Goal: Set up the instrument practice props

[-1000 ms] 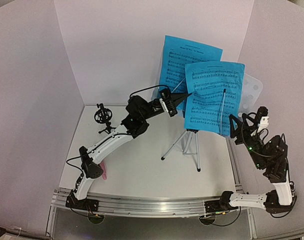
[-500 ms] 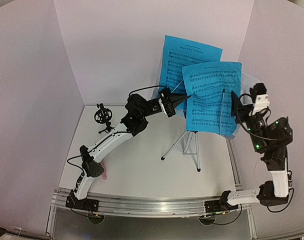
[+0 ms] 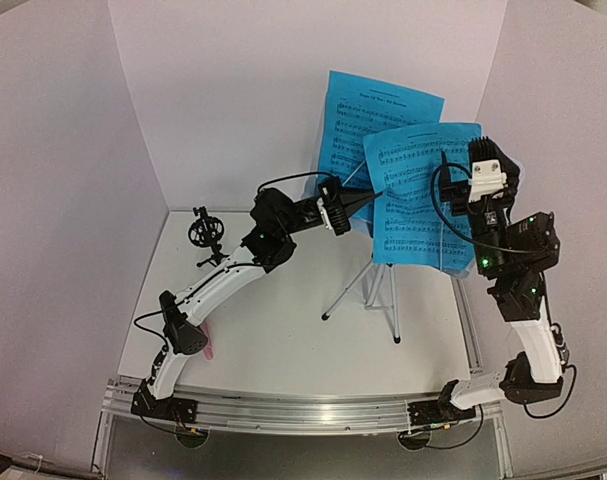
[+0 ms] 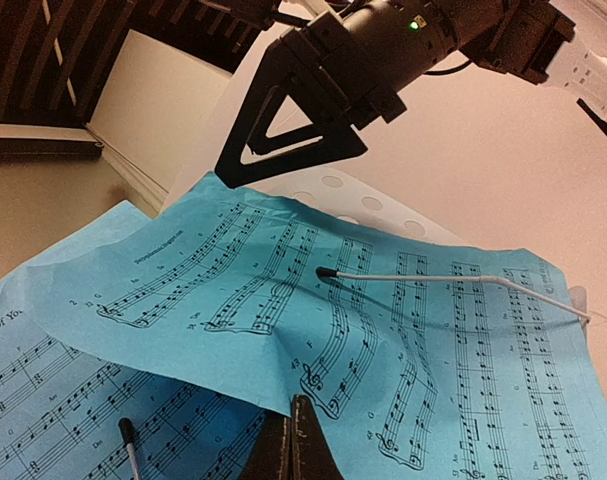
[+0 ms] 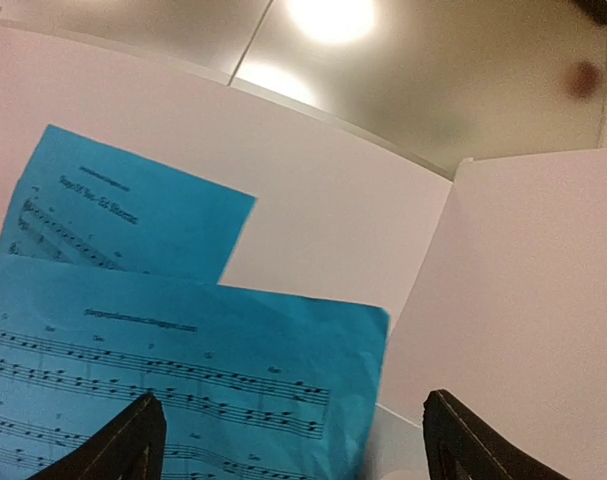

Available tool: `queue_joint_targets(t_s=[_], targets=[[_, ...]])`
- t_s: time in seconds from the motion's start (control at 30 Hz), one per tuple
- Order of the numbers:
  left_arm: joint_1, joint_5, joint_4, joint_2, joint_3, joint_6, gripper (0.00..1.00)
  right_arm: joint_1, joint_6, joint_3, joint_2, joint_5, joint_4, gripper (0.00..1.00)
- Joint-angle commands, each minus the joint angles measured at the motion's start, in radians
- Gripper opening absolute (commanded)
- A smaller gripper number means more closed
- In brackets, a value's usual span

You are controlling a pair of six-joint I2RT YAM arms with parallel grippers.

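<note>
Bare table [image 3: 283, 340] lies open at 6 to 7 o'clock of the music stand [image 3: 383, 270]. The left arm [image 3: 233, 275] bars 9 o'clock, with the mic mount [image 3: 205, 235] beyond. At 3 o'clock the right gripper [image 3: 493, 155] crowds the front page [image 3: 418, 200]. The back wall [image 3: 233, 100] closes 12.

A wire clip [image 4: 423, 277] crosses the front blue sheet [image 4: 383, 340], which overlaps a second sheet [image 4: 43, 400]. The closed left gripper [image 4: 291, 445] meets its near edge.

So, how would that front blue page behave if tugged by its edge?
Likely floppy: the front blue page ripples and buckles. Probably light, so it may slide from under the thin wire clip. Thin paper, so hard tugs could tear it.
</note>
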Motion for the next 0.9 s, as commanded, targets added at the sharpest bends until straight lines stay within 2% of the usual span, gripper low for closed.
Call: queue_joint_targets(t_s=[0.0,0.17,0.43,0.6,0.7,0.8,0.87], targets=[[0.006,0.014,0.048,-0.033,-0.013,-0.011,0.0,-0.047,-0.005,-0.007,-0.027,0.023,0.07,0.9],[0.006,0.019,0.058,-0.038,-0.021,-0.02,0.0,-0.051,0.005,-0.052,-0.041,0.044,0.074,0.94],[0.005,0.033,0.067,-0.043,-0.029,-0.034,0.0,-0.074,0.082,-0.109,-0.078,0.078,0.069,0.93],[0.006,0.036,0.068,-0.046,-0.029,-0.035,0.0,-0.075,0.133,-0.109,-0.057,0.098,-0.017,0.94],[0.005,0.032,0.061,-0.046,-0.029,-0.027,0.0,-0.074,0.238,-0.169,-0.103,0.054,-0.058,0.94],[0.006,0.027,0.056,-0.045,-0.029,-0.013,0.0,-0.075,0.287,-0.206,-0.145,0.079,-0.06,0.92],[0.005,0.026,0.056,-0.039,-0.024,-0.005,0.0,-0.074,0.303,-0.215,-0.162,0.1,-0.063,0.85]])
